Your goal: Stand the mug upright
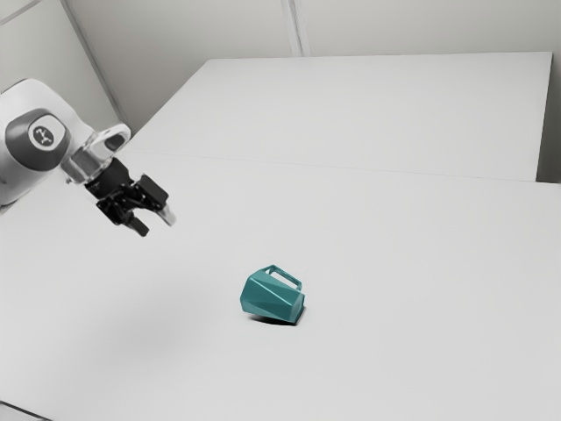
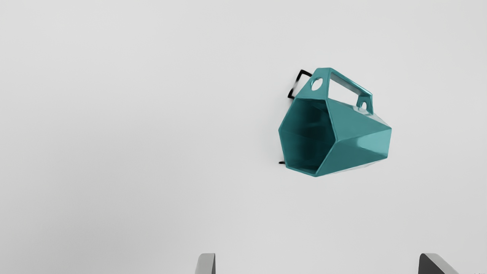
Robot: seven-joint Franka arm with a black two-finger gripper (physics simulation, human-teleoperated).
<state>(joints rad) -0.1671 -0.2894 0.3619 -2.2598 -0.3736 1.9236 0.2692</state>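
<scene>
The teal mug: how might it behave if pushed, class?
The mug is probably stiff, given its crisp, faceted walls. It lies on its side, but flat faces should resist rolling, and the jutting handle might stop a full turn.

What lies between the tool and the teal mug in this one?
Just a bare stretch of white table lies between the open tool and the tipped-over mug, as the exterior view shows.
</scene>
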